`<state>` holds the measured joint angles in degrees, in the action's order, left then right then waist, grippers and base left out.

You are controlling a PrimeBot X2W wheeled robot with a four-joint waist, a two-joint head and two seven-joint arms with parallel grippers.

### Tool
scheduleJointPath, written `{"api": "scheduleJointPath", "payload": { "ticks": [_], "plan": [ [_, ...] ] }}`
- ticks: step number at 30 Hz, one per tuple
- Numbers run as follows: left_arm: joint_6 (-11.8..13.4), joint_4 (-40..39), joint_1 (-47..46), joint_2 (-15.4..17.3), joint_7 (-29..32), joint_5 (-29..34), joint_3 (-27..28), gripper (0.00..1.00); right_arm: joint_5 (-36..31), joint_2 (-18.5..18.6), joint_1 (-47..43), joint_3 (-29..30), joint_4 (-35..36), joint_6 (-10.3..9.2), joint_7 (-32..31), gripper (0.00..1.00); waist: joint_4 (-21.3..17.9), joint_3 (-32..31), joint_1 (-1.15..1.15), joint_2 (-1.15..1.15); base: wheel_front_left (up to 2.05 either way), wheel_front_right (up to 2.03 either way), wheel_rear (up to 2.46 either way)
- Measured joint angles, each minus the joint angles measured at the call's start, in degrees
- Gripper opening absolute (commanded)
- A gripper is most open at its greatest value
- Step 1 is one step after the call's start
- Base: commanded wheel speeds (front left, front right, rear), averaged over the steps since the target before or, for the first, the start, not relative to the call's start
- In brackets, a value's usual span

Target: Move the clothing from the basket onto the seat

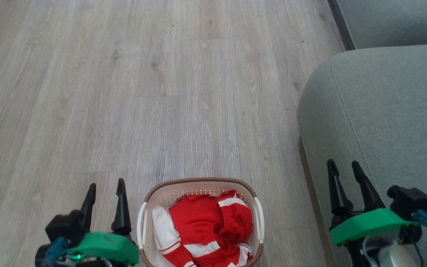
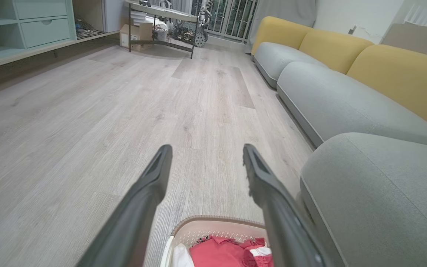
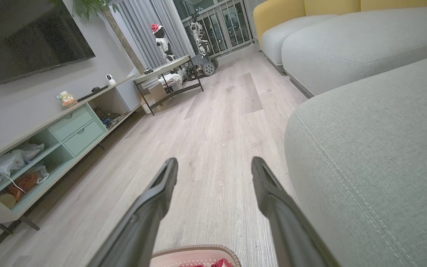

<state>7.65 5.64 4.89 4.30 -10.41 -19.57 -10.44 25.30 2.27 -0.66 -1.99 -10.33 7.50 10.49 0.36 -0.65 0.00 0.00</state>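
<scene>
1. The basket [image 1: 198, 181] is seen at the bottom centre of the head view, standing on the wood-look floor [image 1: 161, 92]. Its near part is cut off by the frame edge, so its long axis cannot be told. White handles are seen on its left and right sides.
2. The clothing [image 1: 202, 222] is bunched inside the basket and fills most of it. As a heap it has no clear long axis. A white part with red stripes is laid along the left inner wall, running from far left toward near centre.
3. The seat [image 1: 384, 111] is found right of the basket, apart from it, with a strip of floor between. Its rounded edge and stitched seam run away from the robot, roughly up the head view.
4. The left gripper [image 1: 106, 182] is held just left of the basket, jaws spread wide, nothing held, fingers pointed forward.
5. The right gripper [image 1: 343, 161] is seen over the seat's rounded edge, jaws spread wide, empty, fingers pointed forward. Contact with the seat cannot be told.
6. In both wrist views bare floor is seen between the fingers, with the basket rim at the bottom edge.
</scene>
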Motion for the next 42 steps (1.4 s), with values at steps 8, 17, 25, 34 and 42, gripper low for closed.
{"api": "scheduleJointPath", "payload": {
  "ticks": [8, 17, 25, 34, 42],
  "plan": [
    [-0.03, 0.05, 1.27, -0.11, -1.53, 4.22, 0.01, 1.00, -5.25, 0.01, -0.07, -0.51, -0.03, 0.00, 1.19, 1.00, -0.05, -0.32, 0.00, 0.00, 0.00, 0.00, 0.00],
    [-0.08, 0.16, 2.24, -0.70, -2.86, 8.78, 0.33, 1.00, -11.35, 0.01, -0.27, -1.43, -1.18, 0.00, 2.75, 1.00, 0.07, -0.86, 0.00, 0.00, 0.00, 0.00, 0.00],
    [-0.16, 0.92, 3.81, -0.98, -3.87, 11.90, 1.21, 1.00, -15.66, 0.01, -0.28, -2.02, -1.41, 0.00, 3.83, 1.00, 0.12, -1.26, 0.00, 0.00, 0.00, 0.00, 0.00],
    [-0.67, 1.80, 3.81, -1.11, -3.87, 11.41, 1.86, 1.00, -15.66, 0.01, -0.34, -2.03, -2.11, 0.00, 3.83, 1.00, 0.10, -1.30, 0.00, 0.00, 0.00, 0.00, 0.00],
    [-1.09, 2.04, 3.81, -1.16, -3.87, 11.24, 1.87, 1.00, -15.64, 0.02, -0.35, -2.02, -2.27, 0.00, 3.83, 1.00, -0.04, -1.06, 0.00, 0.00, 0.00, 0.00, 0.00]
  ]
}}
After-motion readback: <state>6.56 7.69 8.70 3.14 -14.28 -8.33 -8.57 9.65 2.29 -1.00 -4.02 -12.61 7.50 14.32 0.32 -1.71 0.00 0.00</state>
